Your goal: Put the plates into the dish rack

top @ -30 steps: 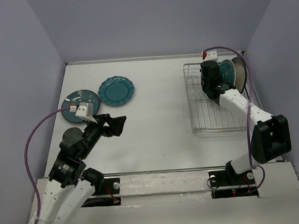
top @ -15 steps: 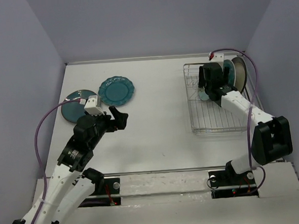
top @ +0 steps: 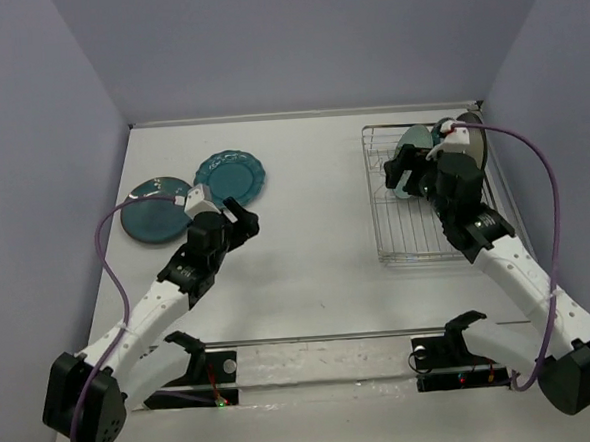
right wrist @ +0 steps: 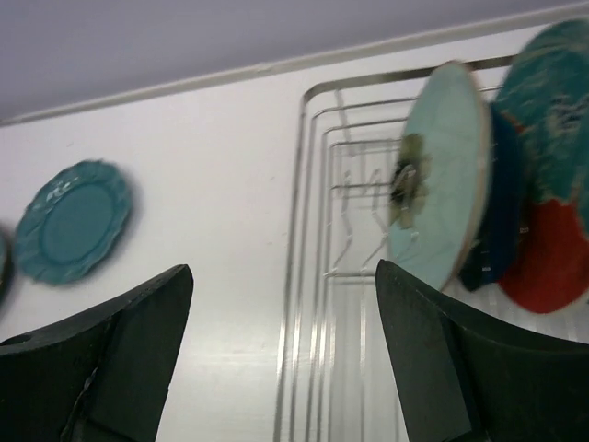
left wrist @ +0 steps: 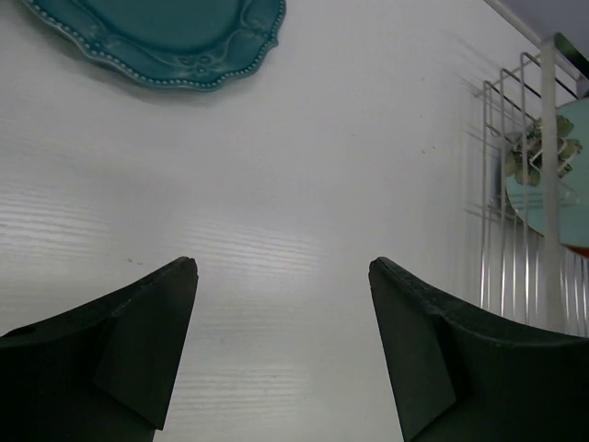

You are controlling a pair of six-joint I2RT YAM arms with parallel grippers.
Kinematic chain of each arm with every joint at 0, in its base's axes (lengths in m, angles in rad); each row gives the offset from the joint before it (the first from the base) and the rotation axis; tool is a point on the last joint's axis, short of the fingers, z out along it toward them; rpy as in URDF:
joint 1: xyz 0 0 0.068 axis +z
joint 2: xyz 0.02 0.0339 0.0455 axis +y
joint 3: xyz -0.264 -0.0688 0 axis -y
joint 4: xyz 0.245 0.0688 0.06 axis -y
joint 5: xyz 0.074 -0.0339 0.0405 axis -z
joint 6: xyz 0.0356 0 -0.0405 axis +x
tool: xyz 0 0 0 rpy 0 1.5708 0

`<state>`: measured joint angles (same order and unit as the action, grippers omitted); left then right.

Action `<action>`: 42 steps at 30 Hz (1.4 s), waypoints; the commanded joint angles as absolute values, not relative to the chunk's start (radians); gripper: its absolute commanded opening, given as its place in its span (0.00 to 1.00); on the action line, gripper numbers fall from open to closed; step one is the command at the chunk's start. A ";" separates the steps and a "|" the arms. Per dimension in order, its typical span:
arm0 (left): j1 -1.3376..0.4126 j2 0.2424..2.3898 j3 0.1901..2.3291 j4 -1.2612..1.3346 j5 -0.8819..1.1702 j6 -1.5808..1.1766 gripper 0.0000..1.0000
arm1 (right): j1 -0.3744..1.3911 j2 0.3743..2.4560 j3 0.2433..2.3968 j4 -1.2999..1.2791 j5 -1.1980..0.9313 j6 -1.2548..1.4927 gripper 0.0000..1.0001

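Note:
Two plates lie flat at the far left of the table: a scalloped teal plate and a dark teal plate. My left gripper hovers open just short of the scalloped plate, holding nothing. The wire dish rack holds upright plates at its far end: a pale mint plate, a dark blue plate, a red floral plate and a grey-beige plate. My right gripper is open and empty over the rack, in front of the mint plate.
Grey walls close in the table on three sides. The rack stands close to the right wall. A purple cable loops from each wrist.
My right gripper opened, let go of the mint plate in the rack and drew back. My left arm stretched forward and right toward the scalloped plate.

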<state>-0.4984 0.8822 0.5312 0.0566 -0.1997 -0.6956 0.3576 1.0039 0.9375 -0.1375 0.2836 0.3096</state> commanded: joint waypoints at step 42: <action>-0.232 1.827 0.879 0.534 -0.275 -0.994 0.06 | 0.453 0.851 0.772 -0.021 -0.198 0.430 0.84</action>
